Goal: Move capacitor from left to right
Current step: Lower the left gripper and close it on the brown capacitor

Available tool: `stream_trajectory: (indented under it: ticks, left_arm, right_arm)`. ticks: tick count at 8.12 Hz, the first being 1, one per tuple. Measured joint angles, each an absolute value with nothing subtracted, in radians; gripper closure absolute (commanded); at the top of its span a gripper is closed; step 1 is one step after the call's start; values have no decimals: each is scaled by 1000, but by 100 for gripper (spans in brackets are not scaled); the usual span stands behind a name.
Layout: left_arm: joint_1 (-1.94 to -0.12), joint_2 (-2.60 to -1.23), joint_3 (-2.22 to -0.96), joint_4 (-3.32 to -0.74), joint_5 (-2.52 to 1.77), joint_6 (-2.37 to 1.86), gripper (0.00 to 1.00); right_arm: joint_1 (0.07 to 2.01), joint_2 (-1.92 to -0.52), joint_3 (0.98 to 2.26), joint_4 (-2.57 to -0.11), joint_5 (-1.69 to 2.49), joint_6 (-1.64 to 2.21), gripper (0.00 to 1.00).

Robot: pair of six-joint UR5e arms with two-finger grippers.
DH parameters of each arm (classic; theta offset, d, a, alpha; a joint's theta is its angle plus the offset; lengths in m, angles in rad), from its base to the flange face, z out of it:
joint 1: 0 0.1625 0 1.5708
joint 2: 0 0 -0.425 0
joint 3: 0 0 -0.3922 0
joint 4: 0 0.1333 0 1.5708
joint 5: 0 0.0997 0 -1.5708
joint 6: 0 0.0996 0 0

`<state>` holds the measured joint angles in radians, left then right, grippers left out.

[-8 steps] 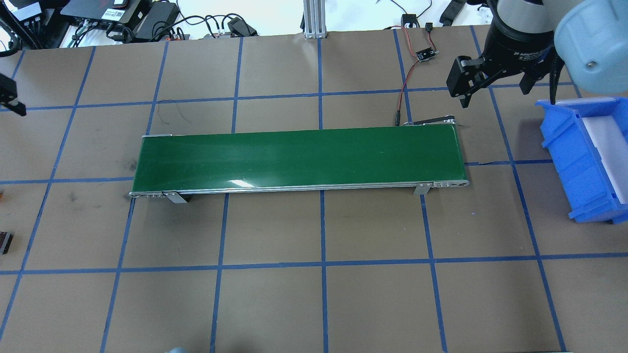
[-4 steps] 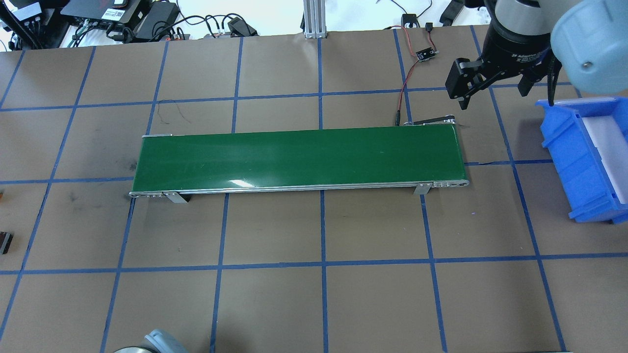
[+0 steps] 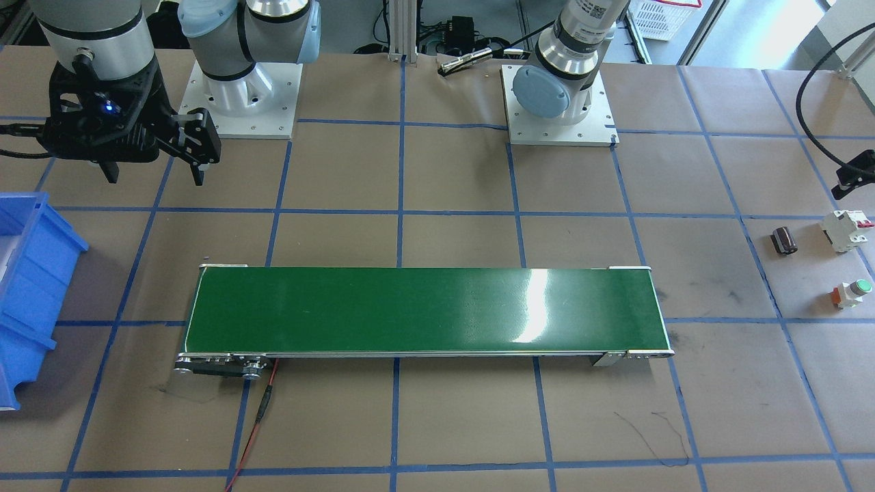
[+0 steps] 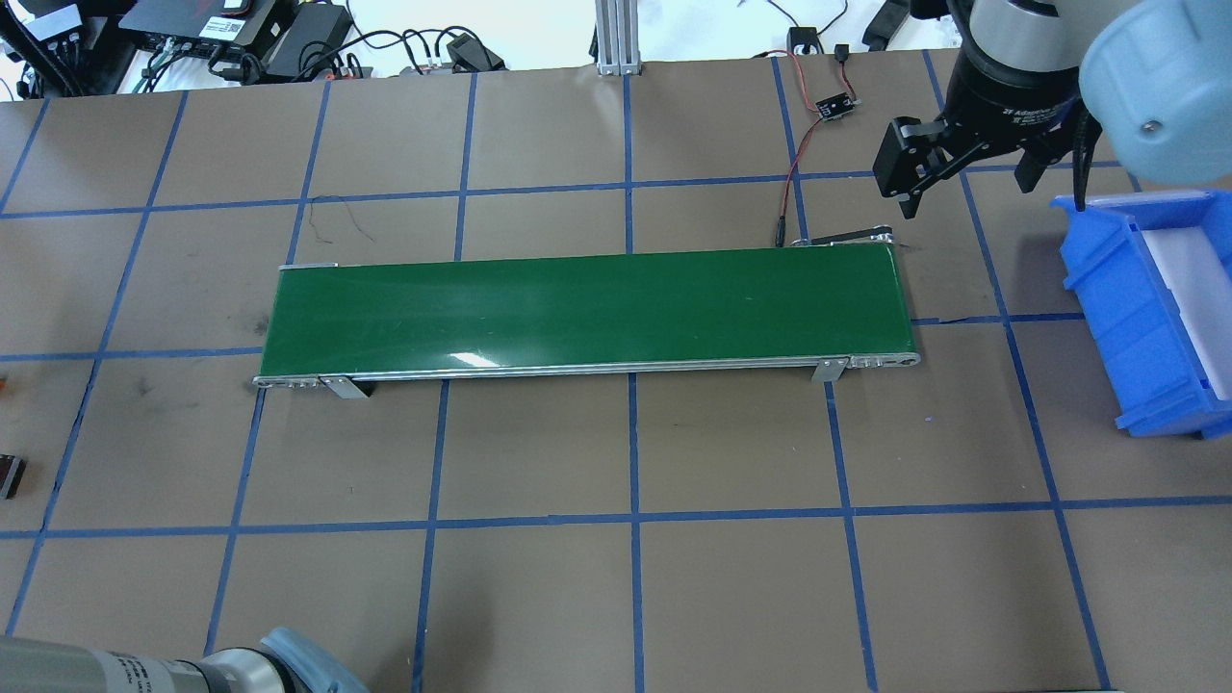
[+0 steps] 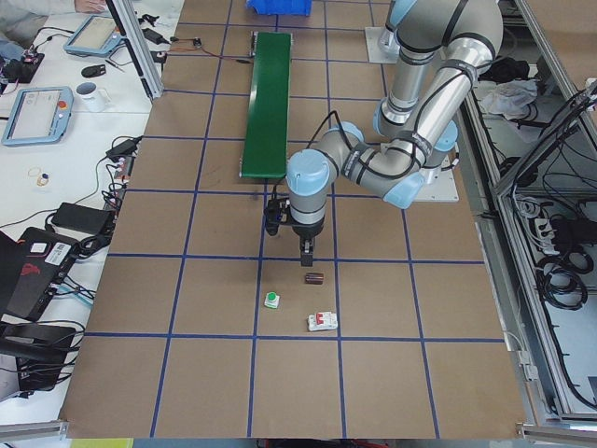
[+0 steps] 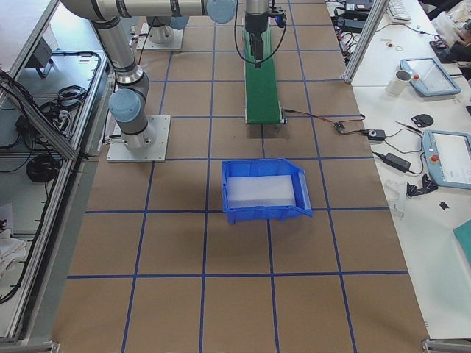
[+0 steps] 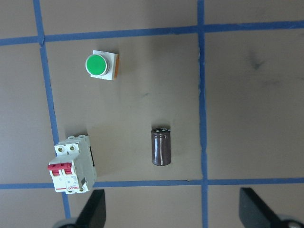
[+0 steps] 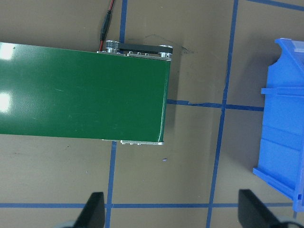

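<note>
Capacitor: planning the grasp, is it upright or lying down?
Lying on its side: the capacitor shows its full sleeve length from above.

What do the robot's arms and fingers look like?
The left arm and right arm are silver-grey tubes with round pale-blue caps at the joints. The left gripper and right gripper are black, each with two chunky black fingers. The right one wears small white lettering and a tiny blue light.

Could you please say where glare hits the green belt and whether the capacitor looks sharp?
Front-facing view: bright glare streak on the belt, right of centre; overhead view: small glint at its near edge; left wrist view: capacitor sharp.
</note>
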<state>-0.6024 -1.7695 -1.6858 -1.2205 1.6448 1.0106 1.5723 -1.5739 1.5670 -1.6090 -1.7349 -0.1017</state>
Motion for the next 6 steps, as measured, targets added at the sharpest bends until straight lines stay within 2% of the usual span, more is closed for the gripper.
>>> stream_trajectory:
  ticks: [4,6]
  left_arm:
    - [-571,-1934,-1690,-1055,1514,1148,0]
    - [-569,-1961,-1720,-1046,1497,1146,0]
  right_arm:
    - [1572,-1574,1568,-1608,-1732,-101,0]
    - [1573,-1574,1568,-1614,-1724,-100,0]
